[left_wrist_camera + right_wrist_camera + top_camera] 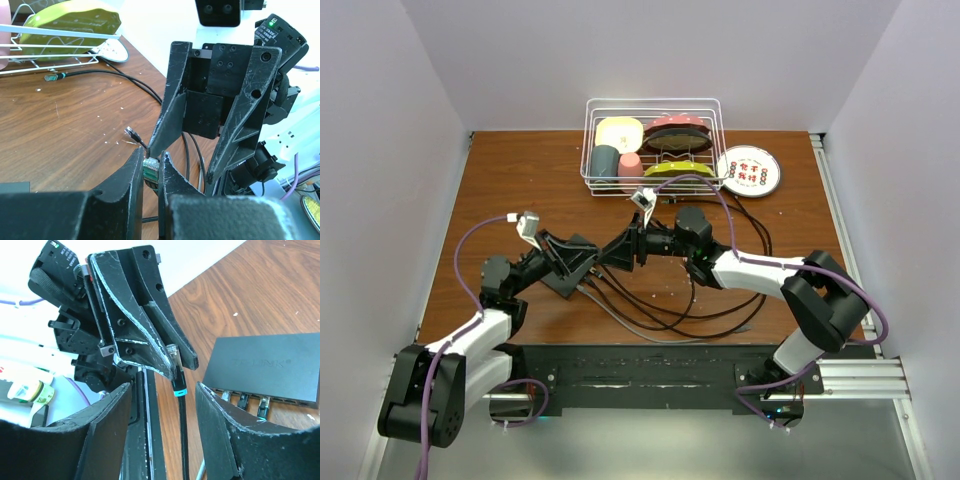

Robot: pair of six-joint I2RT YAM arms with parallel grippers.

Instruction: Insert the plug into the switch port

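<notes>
While the clear plastic plug [173,353] on the black cable [184,440] is pinched between the pressed-together fingers of the left gripper [151,166], the right gripper [162,390] is held facing it. Its fingers are spread wide, one on each side of the cable by the teal boot [179,390], and nothing is gripped by it.

The step in hand is judged to be a transfer of the plug from one gripper to the other. The cable should be centred between the spread fingers. Closure should be made on the boot or plug body, not on the limp cable, so that the contact end is left free and its orientation is fixed. Release by the left gripper is advised only once the second grip is firm.

The flat matte black rectangular switch [270,362] is laid on the brown wooden table [510,180], beside the left gripper and touched by neither gripper. Several of its sockets are occupied by plugged cables [243,400]. A free socket must be selected, though which one is free cannot be told.

Loose dark cables [95,71] are strewn across the table and may snag. A white wire rack [655,99] of dishes and a round white disc [748,170] are set at the far edge, side by side.
</notes>
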